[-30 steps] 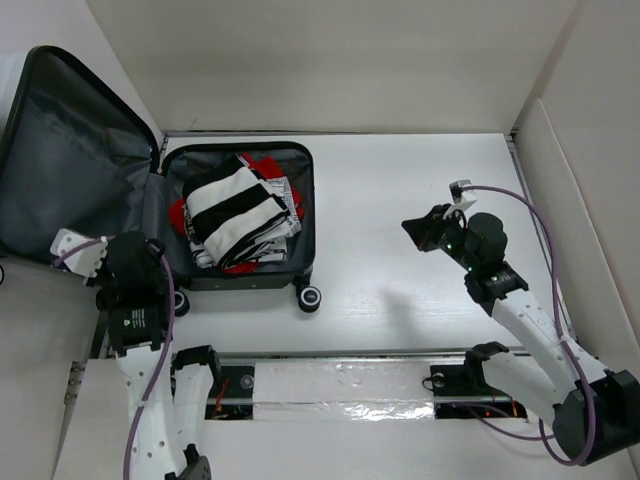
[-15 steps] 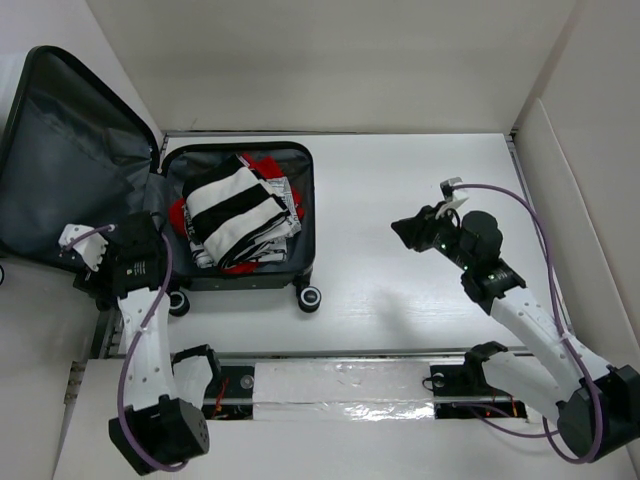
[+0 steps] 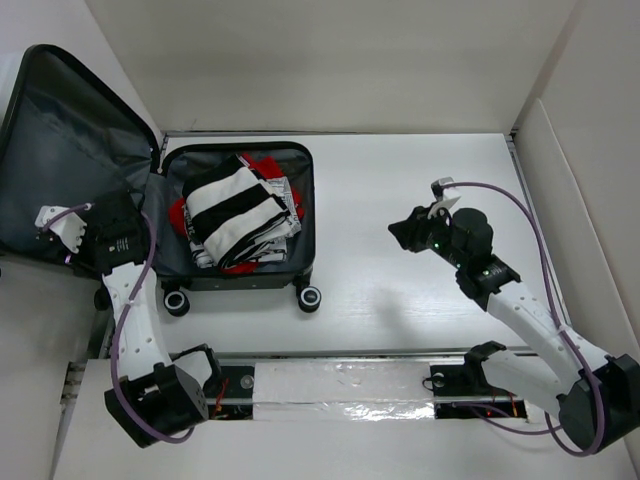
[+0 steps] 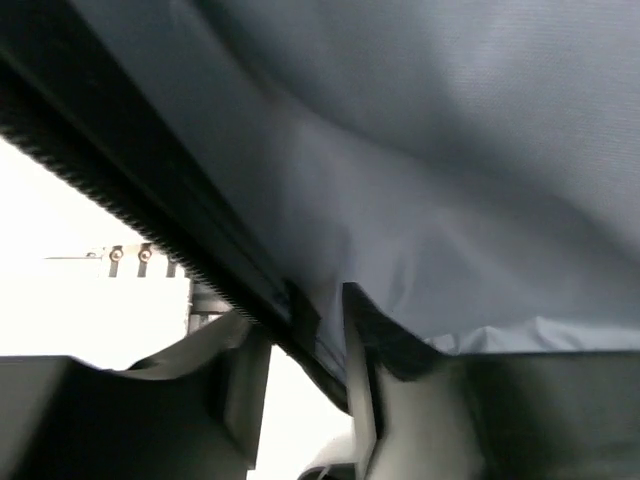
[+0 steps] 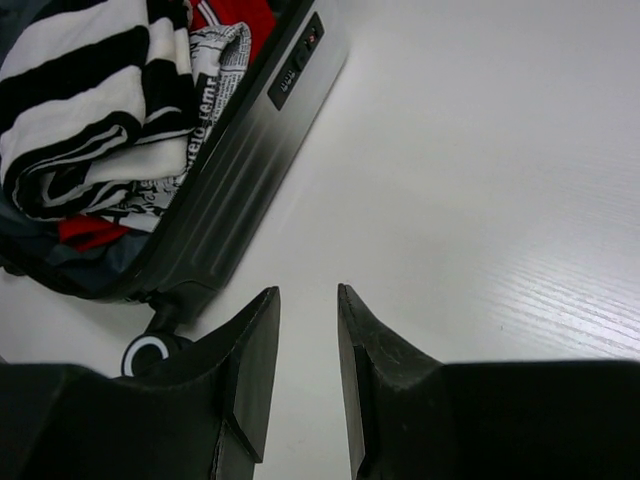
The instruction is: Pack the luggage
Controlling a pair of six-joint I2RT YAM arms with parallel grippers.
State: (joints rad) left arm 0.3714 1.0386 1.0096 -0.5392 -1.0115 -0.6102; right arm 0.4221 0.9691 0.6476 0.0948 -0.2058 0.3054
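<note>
The luggage [image 3: 300, 215] lies open at the left of the table, its base filled with a black-and-white striped garment [image 3: 235, 205] over red clothing [image 3: 265, 165]. Its grey-lined lid [image 3: 70, 150] stands tilted up to the left. My left gripper [image 3: 128, 222] is at the lid's near edge. In the left wrist view its jaws [image 4: 305, 350] straddle the lid's black rim [image 4: 150, 190], with a gap still showing on one side. My right gripper [image 3: 402, 232] hovers over bare table, slightly open and empty. In the right wrist view [image 5: 308, 295] it points toward the luggage's side [image 5: 250, 170].
Two black wheels [image 3: 310, 297] [image 3: 175, 302] stick out at the luggage's near side. White walls enclose the table at the back and the right [image 3: 575, 200]. A rail with taped padding [image 3: 340, 385] runs along the near edge.
My left arm has swung left from beside the luggage's near corner to the lid's edge. My right gripper has drifted a little left toward the luggage.
</note>
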